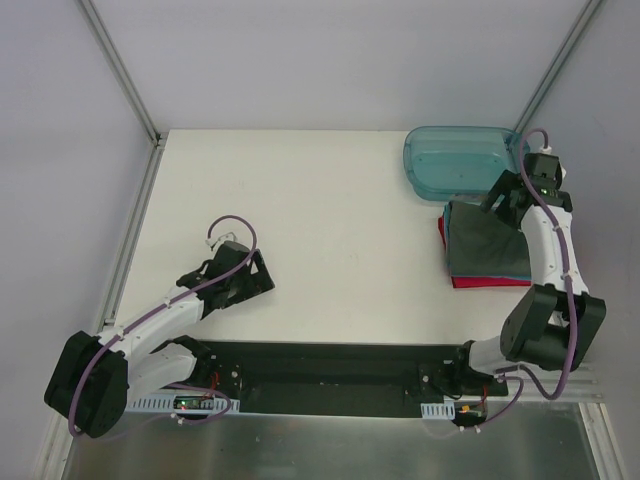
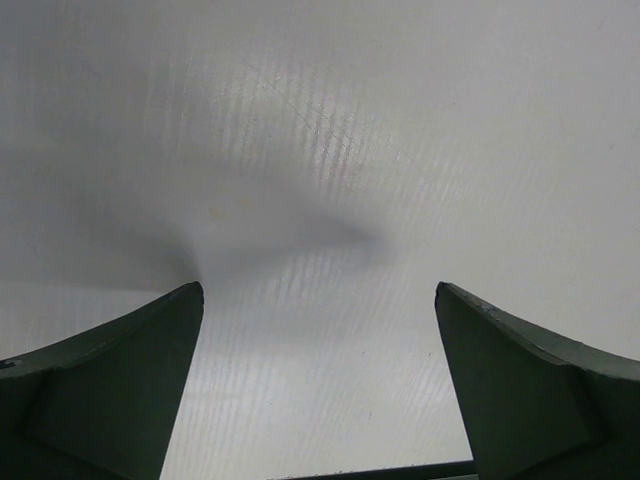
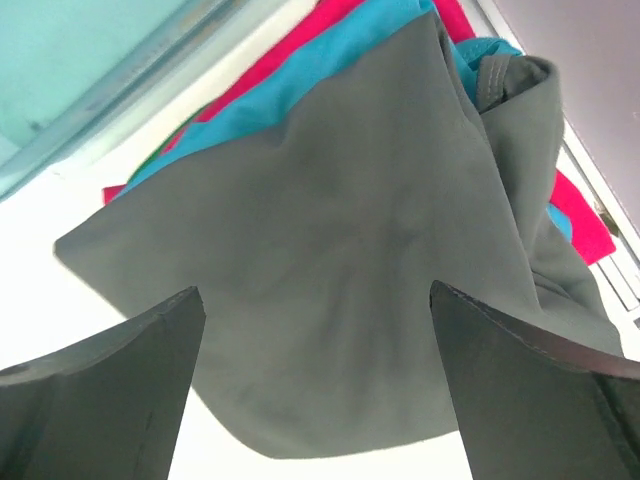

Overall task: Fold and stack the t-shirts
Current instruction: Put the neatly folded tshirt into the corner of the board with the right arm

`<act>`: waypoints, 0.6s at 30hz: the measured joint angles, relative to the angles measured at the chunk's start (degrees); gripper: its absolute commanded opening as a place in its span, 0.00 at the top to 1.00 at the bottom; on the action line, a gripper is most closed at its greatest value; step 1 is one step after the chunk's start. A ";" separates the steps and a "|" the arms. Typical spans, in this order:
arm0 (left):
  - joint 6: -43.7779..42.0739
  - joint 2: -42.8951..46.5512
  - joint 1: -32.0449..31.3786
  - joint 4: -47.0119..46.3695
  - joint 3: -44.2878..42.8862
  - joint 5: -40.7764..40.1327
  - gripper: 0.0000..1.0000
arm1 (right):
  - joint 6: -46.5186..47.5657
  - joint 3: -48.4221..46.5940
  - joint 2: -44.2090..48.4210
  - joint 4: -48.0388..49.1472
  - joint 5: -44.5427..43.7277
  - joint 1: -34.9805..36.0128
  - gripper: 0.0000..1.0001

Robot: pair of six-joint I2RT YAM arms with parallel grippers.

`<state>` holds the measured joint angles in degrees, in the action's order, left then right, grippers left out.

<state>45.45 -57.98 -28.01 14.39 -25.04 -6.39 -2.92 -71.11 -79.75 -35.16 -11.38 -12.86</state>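
**T-shirts stacked at right, both grippers wide**

On the right side of the worktop [image 1: 330, 220], just in front of the tub [image 1: 460, 160]: stacked t-shirts [image 1: 487, 270], grey t-shirt [image 3: 330, 200] on top. Over its far end: right gripper [image 3: 315, 300], wide, holding nothing. Well off to the left: left gripper [image 2: 320, 290], wide too.

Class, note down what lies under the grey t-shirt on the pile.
A teal t-shirt shows beneath the grey t-shirt, a red-pink t-shirt under that. Only their edges show; the rest is covered.
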 measured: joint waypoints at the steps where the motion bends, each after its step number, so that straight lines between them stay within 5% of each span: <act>1: 0.00 0.00 0.00 0.00 0.00 0.02 0.01 | -0.07 0.00 -1.36 0.00 0.13 -0.20 0.04; 10: -0.02 -0.20 0.00 0.00 -0.02 -0.02 0.01 | 0.00 0.04 -13.20 0.39 -1.81 -4.55 0.04; 18: -0.11 -3.19 0.00 -0.17 -1.62 -0.02 0.01 | 0.94 4.81 -13.60 7.80 2.71 -6.05 0.04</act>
<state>45.34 -61.17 -28.01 14.22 -26.65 -6.42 -1.98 -66.30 -93.34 -27.35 -8.67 -18.92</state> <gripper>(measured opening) 0.990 0.960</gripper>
